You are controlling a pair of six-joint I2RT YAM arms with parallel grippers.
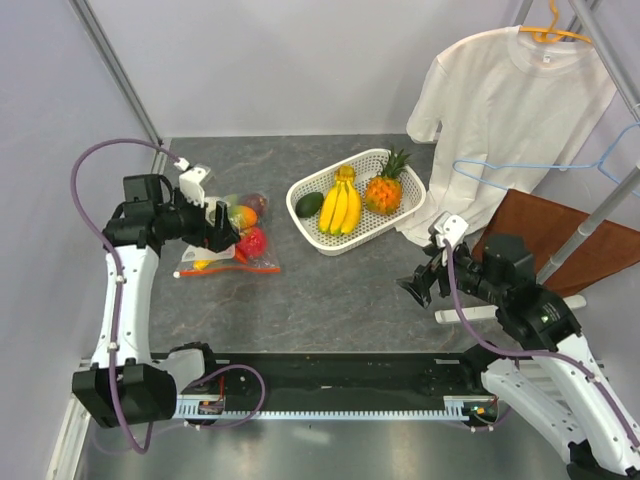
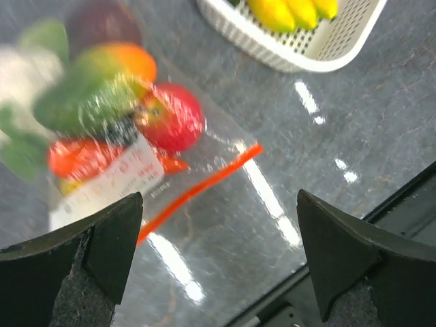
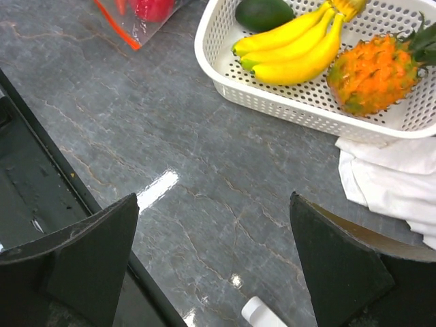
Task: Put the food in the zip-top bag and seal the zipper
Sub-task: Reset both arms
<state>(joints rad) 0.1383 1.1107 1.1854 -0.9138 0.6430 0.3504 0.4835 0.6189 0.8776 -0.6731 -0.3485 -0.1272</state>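
Observation:
The clear zip-top bag (image 1: 243, 255) lies at the table's left, with food inside: a red round fruit (image 2: 174, 117), an orange-green mango (image 2: 102, 75), a red chili (image 2: 85, 158) and a dark piece. Its red-orange zipper (image 2: 204, 184) runs along the mouth and also shows in the right wrist view (image 3: 117, 26). My left gripper (image 1: 222, 232) is open, empty, high above the bag's left part. My right gripper (image 1: 415, 288) is open, empty, over bare table at the right. More food sits in the basket: bananas (image 1: 342, 203), a pineapple (image 1: 384, 190), an avocado (image 1: 309, 205).
The white mesh basket (image 1: 402, 213) stands back of centre. A white T-shirt (image 1: 505, 110) hangs at back right, its hem beside the basket. A brown board (image 1: 560, 240) and a blue hanger (image 1: 590, 165) are at the right. A black rail (image 1: 330, 375) runs along the near edge.

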